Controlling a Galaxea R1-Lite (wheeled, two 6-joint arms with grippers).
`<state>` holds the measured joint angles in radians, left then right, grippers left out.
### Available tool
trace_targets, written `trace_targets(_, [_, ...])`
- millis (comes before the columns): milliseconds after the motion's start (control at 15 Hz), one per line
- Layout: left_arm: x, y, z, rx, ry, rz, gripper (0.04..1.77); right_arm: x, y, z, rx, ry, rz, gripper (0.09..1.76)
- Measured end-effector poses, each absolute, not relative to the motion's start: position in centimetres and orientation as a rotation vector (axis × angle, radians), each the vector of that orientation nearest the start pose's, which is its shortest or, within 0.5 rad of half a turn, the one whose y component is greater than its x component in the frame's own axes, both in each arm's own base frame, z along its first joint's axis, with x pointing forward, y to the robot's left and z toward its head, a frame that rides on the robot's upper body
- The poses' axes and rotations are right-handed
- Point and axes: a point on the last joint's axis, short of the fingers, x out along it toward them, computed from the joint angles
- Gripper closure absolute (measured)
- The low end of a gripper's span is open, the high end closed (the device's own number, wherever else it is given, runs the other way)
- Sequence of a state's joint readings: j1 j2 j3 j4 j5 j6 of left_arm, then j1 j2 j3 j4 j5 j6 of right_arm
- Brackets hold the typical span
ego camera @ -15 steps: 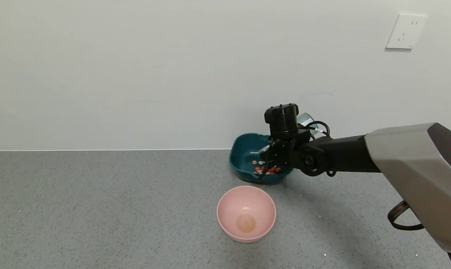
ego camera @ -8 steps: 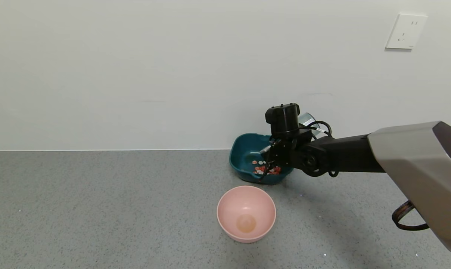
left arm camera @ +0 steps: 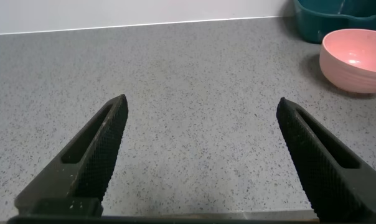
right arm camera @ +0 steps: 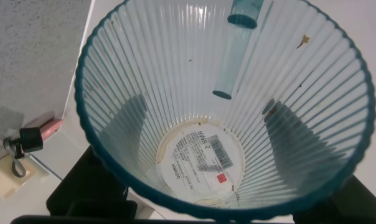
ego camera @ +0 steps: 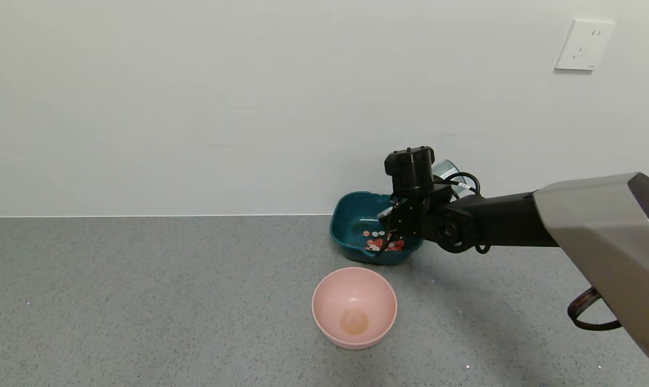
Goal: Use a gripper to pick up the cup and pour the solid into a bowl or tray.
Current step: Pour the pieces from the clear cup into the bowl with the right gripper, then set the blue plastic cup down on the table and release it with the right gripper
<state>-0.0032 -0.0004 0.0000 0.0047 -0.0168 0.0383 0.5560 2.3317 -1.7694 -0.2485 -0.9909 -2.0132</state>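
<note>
My right gripper is shut on the cup, a ribbed pale blue-green tumbler held tipped over above the far right side of the dark teal basin. In the right wrist view the cup looks empty, with only its bottom label showing, and the fingers show as dark shapes through its wall. The pink-red and white pieces lie in the basin's near right corner. My left gripper is open and empty over bare counter, out of the head view.
A round pale pink bowl stands empty in front of the basin; the left wrist view shows it too, with the basin behind. The white wall runs just behind the basin. A socket is on the wall.
My right arm has shifted slightly to the right and up with the cup still tipped. The pieces in the basin and both bowls have not moved.
</note>
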Motion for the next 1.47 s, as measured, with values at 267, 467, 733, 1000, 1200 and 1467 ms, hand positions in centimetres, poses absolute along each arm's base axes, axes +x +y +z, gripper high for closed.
trace_targets(267, [-2.3,0.0,7.5,0.038,0.004,-0.021,0.09,41.9,23.2,16.4,-2.15,0.593,-0.07,0.48])
trace_targets(467, [-2.3,0.0,7.5,0.038,0.004,-0.02,0.09,41.2,22.3,15.7,-2.088,0.587,-0.05,0.48])
trace_targets(733, [-2.3,0.0,7.5,0.038,0.004,-0.02,0.09,39.9,20.1,15.1,-1.943,0.59,-0.025,0.48])
trace_targets(1000, [-2.3,0.0,7.5,0.038,0.004,-0.02,0.09,38.2,18.8,14.7,-1.67,0.548,-0.011,0.48])
trace_targets(1200, [-2.3,0.0,7.5,0.038,0.004,-0.02,0.09,37.4,17.8,15.2,-1.487,0.475,0.004,0.48])
trace_targets(1467, [-2.3,0.0,7.5,0.038,0.003,-0.02,0.09,37.6,15.7,17.3,-1.291,0.326,-0.079,0.48])
